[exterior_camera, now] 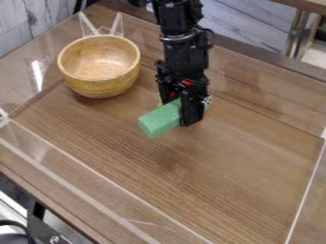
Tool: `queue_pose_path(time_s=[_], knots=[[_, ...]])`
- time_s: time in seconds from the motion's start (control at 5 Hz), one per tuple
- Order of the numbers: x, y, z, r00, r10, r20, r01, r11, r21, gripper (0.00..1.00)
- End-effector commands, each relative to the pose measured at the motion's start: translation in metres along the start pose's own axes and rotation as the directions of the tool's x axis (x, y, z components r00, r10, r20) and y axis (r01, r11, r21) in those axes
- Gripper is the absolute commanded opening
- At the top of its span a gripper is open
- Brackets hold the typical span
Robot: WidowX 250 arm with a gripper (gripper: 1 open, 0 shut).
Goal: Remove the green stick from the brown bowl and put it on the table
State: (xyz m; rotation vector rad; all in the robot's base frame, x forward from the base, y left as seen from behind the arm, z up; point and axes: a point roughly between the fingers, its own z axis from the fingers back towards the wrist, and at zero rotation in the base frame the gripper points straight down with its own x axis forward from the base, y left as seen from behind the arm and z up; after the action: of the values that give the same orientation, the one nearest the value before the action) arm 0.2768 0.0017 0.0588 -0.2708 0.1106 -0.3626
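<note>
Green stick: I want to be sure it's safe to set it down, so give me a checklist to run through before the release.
1. Green stick out of the brown bowl: ok.
2. Gripper shut on the green stick: ok.
3. Bare table under and in front of the stick: ok.
4. Stick clear of the bowl's rim: ok.
5. Stick resting on the table: cannot tell; its low end looks close to the wood.
6. Red fruit clear of the drop spot: cannot tell, the arm hides it.
</note>
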Motion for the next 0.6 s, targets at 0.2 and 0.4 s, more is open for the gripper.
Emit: queue_pose_path(time_s=[0.2, 0.4], knots=[[0.01, -0.011, 0.033, 0.997, -0.064, 0.041, 0.062, 0.998, 0.032, 1.0], [0.018, -0.016, 0.056, 0.993, -0.093, 0.07, 0.088, 0.994, 0.064, 1.0]])
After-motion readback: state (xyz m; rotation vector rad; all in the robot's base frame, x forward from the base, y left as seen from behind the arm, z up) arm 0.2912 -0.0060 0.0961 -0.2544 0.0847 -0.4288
